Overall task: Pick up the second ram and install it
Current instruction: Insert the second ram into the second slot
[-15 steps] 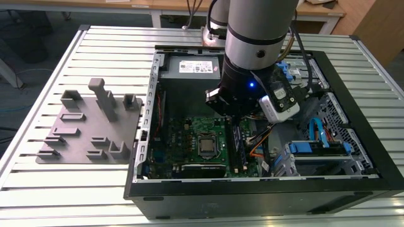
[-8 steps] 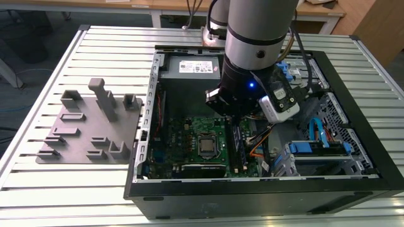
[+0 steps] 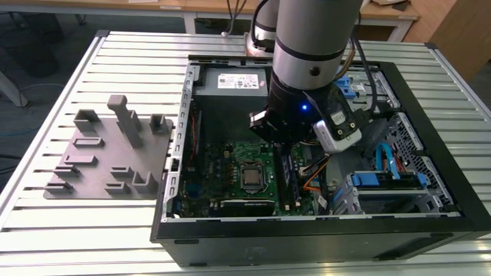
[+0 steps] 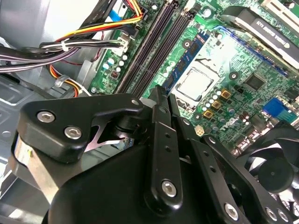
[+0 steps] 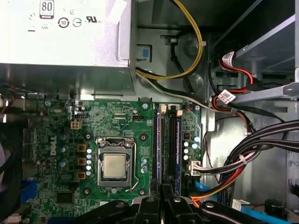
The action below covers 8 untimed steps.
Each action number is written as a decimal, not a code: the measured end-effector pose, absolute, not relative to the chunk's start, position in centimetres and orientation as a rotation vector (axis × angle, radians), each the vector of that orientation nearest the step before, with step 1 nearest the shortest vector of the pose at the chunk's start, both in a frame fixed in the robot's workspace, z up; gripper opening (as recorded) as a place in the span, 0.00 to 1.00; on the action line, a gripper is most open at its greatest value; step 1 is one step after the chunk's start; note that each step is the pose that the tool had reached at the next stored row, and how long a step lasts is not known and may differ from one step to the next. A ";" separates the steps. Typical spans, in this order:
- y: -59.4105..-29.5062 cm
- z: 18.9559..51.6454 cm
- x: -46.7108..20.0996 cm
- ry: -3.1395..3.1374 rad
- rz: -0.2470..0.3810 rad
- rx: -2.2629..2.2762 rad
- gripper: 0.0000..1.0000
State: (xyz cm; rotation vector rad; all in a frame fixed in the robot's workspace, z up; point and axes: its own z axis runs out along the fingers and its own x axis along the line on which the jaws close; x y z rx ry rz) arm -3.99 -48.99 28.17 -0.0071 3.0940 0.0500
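Pointing straight down from my upright arm [image 3: 307,52], my gripper [image 5: 161,199] hangs inside the open case [image 3: 322,236], fingers drawn narrow and close together, low over the memory slots [image 5: 171,149]. The second ram [image 5: 158,149] stands on edge in the slot in line with my fingertips, its long axis running toward the power supply [image 5: 65,42]. The processor socket [image 5: 114,165] lies on one side of it and cable bundles [image 5: 243,161] crowd the other.

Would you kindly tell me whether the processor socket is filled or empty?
Filled: a silver-topped processor sits within the socket frame, in the first wrist view.
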 end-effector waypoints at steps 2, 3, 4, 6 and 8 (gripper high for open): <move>-49.0 28.0 -4.0 3.094 0.050 -0.007 0.11; -49.0 27.9 -4.0 3.094 0.050 -0.007 0.11; -49.0 27.8 -4.0 3.094 0.050 -0.007 0.11; -49.0 27.6 -4.0 3.094 0.050 -0.007 0.11; -49.0 27.4 -4.0 3.094 0.050 -0.007 0.11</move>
